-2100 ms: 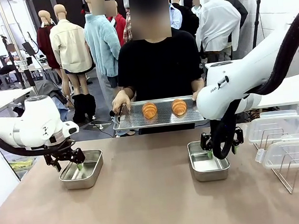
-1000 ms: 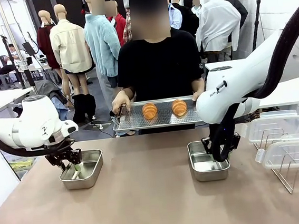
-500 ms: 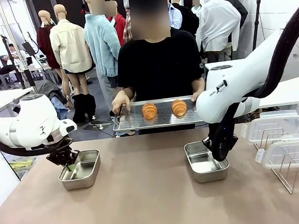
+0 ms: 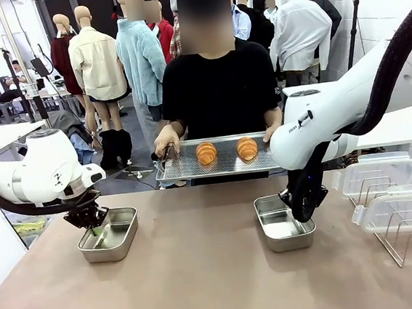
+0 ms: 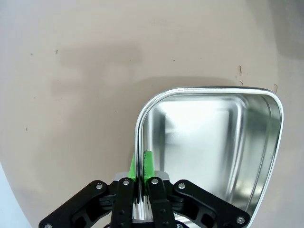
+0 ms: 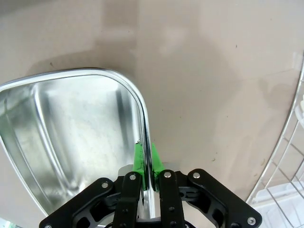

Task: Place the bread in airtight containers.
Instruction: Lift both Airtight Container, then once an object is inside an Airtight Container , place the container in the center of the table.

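Note:
Two golden-orange bread rolls (image 4: 206, 153) (image 4: 247, 147) lie on a flat steel tray (image 4: 193, 167) that a person holds at the far side of the table. An empty steel container (image 4: 110, 237) (image 5: 213, 142) sits at the left; my left gripper (image 4: 90, 225) (image 5: 141, 164) is shut on its left wall, one green pad inside and one outside. A second empty steel container (image 4: 280, 224) (image 6: 61, 128) sits right of centre, and my right gripper (image 4: 304, 211) (image 6: 147, 159) is shut on its right wall in the same way.
Clear plastic lids (image 4: 384, 181) lie at the right edge of the table, with a wire rack (image 4: 407, 237) (image 6: 285, 156) in front of them. Bare brown tabletop (image 4: 203, 272) spreads between and in front of the containers.
Both grippers shut on the container walls. The left container has shifted slightly left and the right container slightly left too. The person's tray stayed still.

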Motion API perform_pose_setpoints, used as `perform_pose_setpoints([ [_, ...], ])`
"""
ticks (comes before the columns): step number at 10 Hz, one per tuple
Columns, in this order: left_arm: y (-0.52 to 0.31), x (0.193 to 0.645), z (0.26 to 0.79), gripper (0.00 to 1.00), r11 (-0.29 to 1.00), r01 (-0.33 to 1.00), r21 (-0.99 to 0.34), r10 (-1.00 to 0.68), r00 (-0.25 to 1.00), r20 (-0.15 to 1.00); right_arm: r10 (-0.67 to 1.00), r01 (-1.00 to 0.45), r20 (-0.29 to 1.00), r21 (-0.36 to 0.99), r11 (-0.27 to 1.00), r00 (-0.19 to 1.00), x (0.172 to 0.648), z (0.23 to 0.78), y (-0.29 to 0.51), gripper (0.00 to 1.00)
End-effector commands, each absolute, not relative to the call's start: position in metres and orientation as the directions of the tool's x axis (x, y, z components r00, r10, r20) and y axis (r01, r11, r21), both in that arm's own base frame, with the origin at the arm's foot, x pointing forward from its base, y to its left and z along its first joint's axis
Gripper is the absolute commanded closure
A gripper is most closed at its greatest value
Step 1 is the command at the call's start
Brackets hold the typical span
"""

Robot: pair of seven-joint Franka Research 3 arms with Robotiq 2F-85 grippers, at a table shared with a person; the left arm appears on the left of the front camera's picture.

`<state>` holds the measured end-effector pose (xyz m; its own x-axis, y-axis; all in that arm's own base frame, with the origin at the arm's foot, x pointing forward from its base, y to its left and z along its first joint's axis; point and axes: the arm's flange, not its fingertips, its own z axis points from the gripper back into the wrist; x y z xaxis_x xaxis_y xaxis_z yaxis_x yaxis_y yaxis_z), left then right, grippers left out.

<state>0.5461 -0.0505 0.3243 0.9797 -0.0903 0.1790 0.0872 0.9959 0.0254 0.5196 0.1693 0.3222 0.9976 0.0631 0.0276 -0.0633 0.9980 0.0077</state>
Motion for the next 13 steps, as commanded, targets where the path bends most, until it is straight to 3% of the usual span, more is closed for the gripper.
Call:
perform_pose_setpoints([
  [1, -0.051, 0.546, 0.324, 1.0, 0.996, 0.087, 0.025, -0.09, 0.98, 0.18, 0.065, -0.065, 0.029, 0.008, 0.998, 0.997, 0.519, 0.322, 0.169, 1.0],
  [11, -0.051, 0.546, 0.324, 1.0, 0.996, 0.087, 0.025, -0.091, 0.98, 0.179, 0.063, -0.063, 0.028, 0.008, 0.998, 0.998, 0.52, 0.322, 0.169, 1.0],
  [13, -0.065, 0.528, 0.374, 1.0, 0.995, 0.09, 0.043, -0.097, 0.97, 0.225, 0.09, -0.095, 0.107, 0.042, 0.995, 0.99, 0.511, 0.366, 0.17, 1.0],
])
